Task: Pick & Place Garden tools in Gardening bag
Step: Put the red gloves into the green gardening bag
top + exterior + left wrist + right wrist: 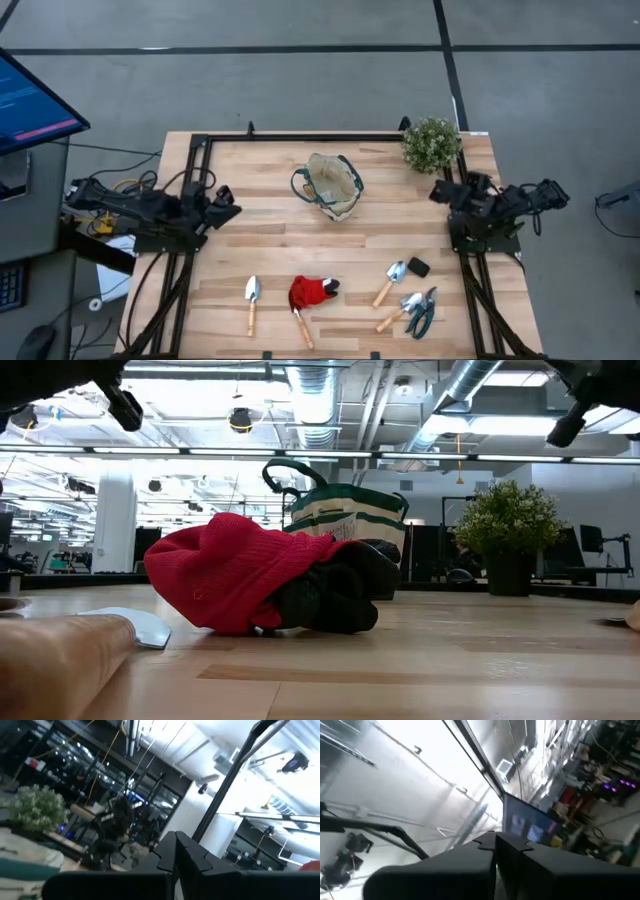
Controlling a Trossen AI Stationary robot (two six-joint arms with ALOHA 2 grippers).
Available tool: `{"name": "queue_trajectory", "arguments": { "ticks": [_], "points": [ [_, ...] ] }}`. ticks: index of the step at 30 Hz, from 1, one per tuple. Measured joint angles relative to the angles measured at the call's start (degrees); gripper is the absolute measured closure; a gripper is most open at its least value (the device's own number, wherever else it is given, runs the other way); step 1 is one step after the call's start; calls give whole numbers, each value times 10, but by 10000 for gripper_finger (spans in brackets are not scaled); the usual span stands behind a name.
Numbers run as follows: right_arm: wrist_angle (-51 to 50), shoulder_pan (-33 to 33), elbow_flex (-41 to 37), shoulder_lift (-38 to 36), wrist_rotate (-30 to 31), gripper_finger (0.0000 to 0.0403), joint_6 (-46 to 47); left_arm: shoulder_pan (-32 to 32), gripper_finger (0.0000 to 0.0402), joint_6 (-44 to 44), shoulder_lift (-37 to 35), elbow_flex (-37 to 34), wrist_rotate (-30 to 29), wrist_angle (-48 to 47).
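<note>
The beige canvas bag [328,185] stands open at the table's far middle; it also shows in the low view [345,520]. A red glove [312,292] [230,580] lies near the front edge, over the head of a wooden-handled tool [302,328]. A trowel [252,300] lies to its left. To its right lie a second trowel [390,280], another small tool [400,312] and dark-handled shears [425,312]. My left gripper [225,205] [175,855] is raised at the table's left side, shut and empty. My right gripper [440,190] [495,850] is raised at the right side, shut and empty.
A bushy green potted plant [432,143] stands at the far right corner. A small black block [418,267] lies beside the right trowel. A black frame [300,137] runs along the far edge. Bare wood lies between the bag and the tools.
</note>
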Motion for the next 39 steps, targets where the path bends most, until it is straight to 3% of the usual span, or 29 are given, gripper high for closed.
{"name": "queue_trajectory", "arguments": {
  "ticks": [2,6,10,16,26,31,39],
  "points": [
    [2,0,3,0,-11,403,-21,0,394,15,4,0,24,0],
    [-92,2,35,11,-40,401,-32,0,394,59,-11,0,75,0],
    [-153,1,100,73,-53,378,-71,0,394,62,-39,0,121,-41],
    [-303,2,256,302,-60,300,-146,0,397,45,-67,0,121,-121],
    [-648,18,555,724,-180,175,-211,0,398,1,-68,0,101,-195],
    [-712,32,677,881,-210,157,-286,0,398,1,-67,0,60,-255],
    [-723,9,825,1052,-296,134,-346,0,398,16,-65,0,49,-266]
  ]
}}
